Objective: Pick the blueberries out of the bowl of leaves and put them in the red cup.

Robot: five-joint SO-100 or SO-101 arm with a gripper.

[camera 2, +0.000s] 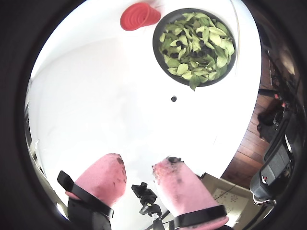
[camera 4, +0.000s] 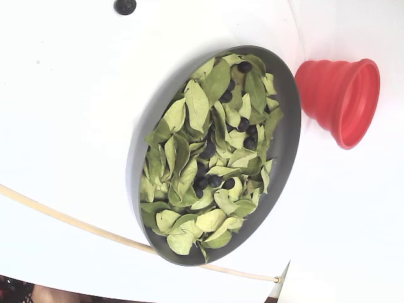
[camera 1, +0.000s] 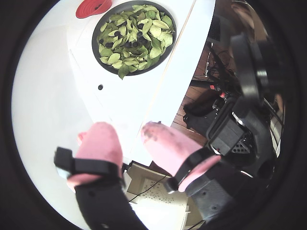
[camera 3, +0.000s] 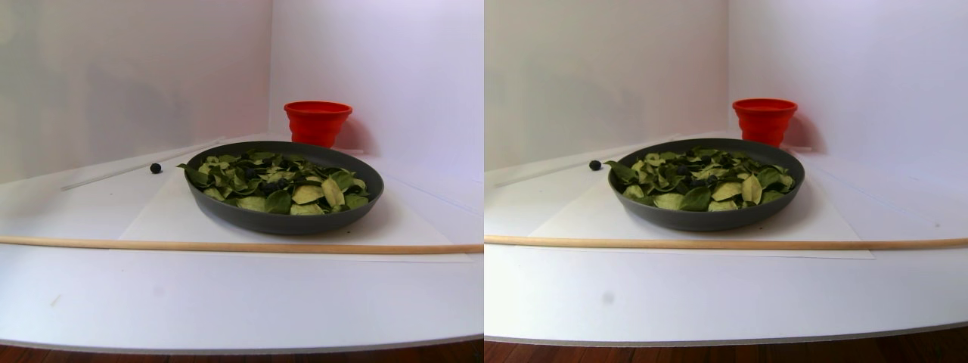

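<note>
The dark grey bowl of leaves (camera 4: 285,146) holds several blueberries (camera 4: 244,66) scattered among green leaves. One loose blueberry (camera 3: 155,168) lies on the white table outside the bowl and also shows in a wrist view (camera 2: 173,98). The red cup (camera 4: 341,95) stands upright just beyond the bowl (camera 3: 280,219), close to its rim. In both wrist views my gripper (camera 2: 139,165) is open and empty, its pink fingertips (camera 1: 100,141) stained dark. It hangs well short of the bowl (camera 1: 94,44) and cup (camera 1: 92,7). The stereo pair and fixed views do not show the gripper.
A thin wooden dowel (camera 3: 227,246) lies across the table in front of the bowl. The white table edge (camera 1: 184,81) drops off to a wooden floor with black equipment (camera 1: 240,129) and cables. White walls close in behind the cup.
</note>
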